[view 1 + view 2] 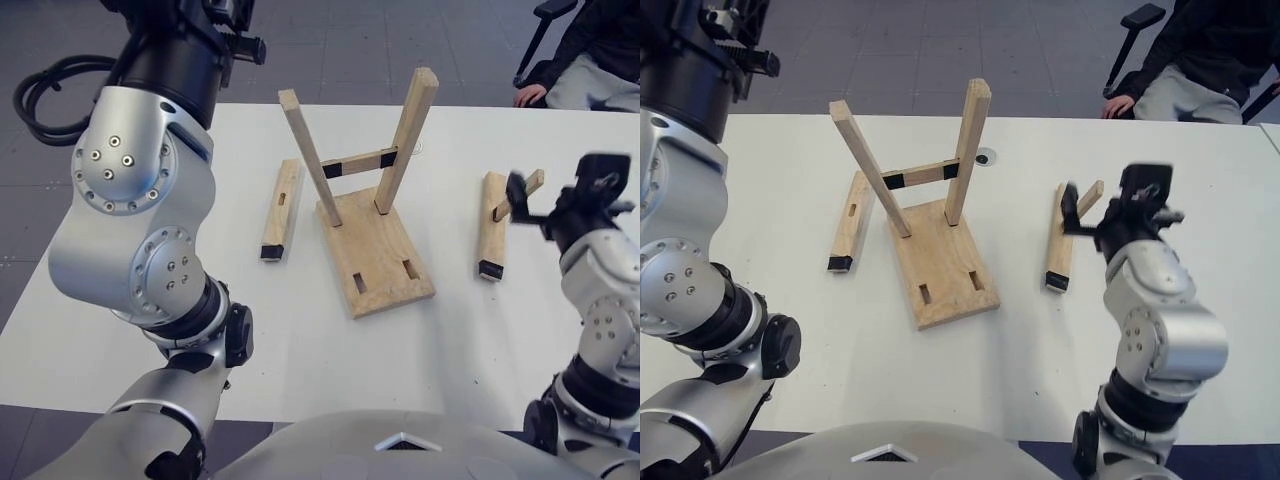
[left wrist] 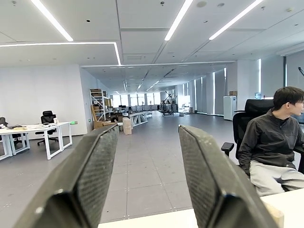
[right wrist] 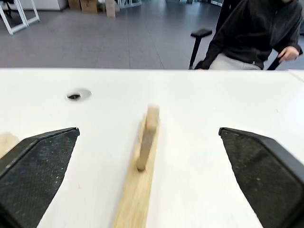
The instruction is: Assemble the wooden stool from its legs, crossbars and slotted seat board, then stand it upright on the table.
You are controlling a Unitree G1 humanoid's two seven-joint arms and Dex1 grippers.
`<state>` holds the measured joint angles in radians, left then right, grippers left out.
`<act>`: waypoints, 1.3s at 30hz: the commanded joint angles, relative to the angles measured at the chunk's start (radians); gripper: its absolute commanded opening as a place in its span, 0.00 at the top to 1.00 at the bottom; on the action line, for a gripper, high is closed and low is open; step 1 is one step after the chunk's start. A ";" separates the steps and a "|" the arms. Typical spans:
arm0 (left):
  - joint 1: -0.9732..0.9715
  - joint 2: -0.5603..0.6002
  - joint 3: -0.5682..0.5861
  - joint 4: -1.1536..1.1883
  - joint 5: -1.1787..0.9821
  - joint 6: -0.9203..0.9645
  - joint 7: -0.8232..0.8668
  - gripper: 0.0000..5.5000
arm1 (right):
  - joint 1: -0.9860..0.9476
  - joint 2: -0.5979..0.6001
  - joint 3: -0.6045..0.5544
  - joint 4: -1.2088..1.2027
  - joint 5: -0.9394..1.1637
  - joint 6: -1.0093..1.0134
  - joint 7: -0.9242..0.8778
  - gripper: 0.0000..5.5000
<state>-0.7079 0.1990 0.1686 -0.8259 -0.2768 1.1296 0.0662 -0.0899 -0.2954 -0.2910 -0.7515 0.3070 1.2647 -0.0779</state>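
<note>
Gripper of the left arm (image 2: 148, 137): raised high over the table's left side, two dark padded fingers (image 2: 85, 180) partly open, nothing between them.

White rectangular table (image 1: 330, 375): broad bare strip along the near edge and on the left.

Loose pale wooden leg with a black foot cap (image 1: 281, 208): lies flat, left of the seat board and just beside it, not touching. Slot cut in its upper face.

Pale wooden slotted seat board (image 1: 385, 262): lies flat at mid-table, skewed to the table edges. Two empty slots (image 1: 411, 268) at its near end. At the far end two legs are planted in it. The left standing leg (image 1: 310, 155) leans leftward; the right standing leg (image 1: 405, 140) is closer to upright. A short wooden crossbar with black ends (image 1: 360, 162) bridges them at about mid-height.

Small round cable hole (image 1: 984, 157) in the table top, behind the right standing leg.

Open white surface between board and the next piece.

Second loose wooden leg, black-capped (image 1: 491, 238): lies flat, well right of the board. A short light wooden crossbar (image 3: 147, 137) rises out of it at a tilt.

Gripper of the right arm (image 1: 1108, 205): just beside this leg's far end, near the table's right side, black fingers (image 3: 38, 161) parted wide. The tilted crossbar lies in line between them, untouched. Holds nothing.
</note>
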 commanded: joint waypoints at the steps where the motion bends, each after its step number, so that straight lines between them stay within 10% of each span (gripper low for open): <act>1: -0.008 -0.007 0.001 0.002 0.004 0.029 0.006 0.58 | 0.106 0.013 0.036 0.092 -0.030 0.013 0.016 0.00; 20: -0.012 -0.002 -0.003 0.028 -0.003 0.033 -0.009 0.58 | -0.079 0.040 0.069 0.353 -0.122 -0.178 0.034 0.00; 31: -0.011 -0.001 -0.001 0.031 0.002 0.021 -0.011 0.58 | 0.161 0.036 0.142 0.586 -0.143 -0.261 0.138 0.00; 39: -0.021 0.003 0.006 0.031 -0.001 0.038 -0.013 0.58 | 0.107 0.045 0.096 0.631 -0.116 -0.273 0.165 0.27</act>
<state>-0.7107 0.2003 0.1713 -0.7951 -0.2807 1.1525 0.0540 -0.0326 -0.2583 -0.2093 -0.2007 0.1917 0.9219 0.0814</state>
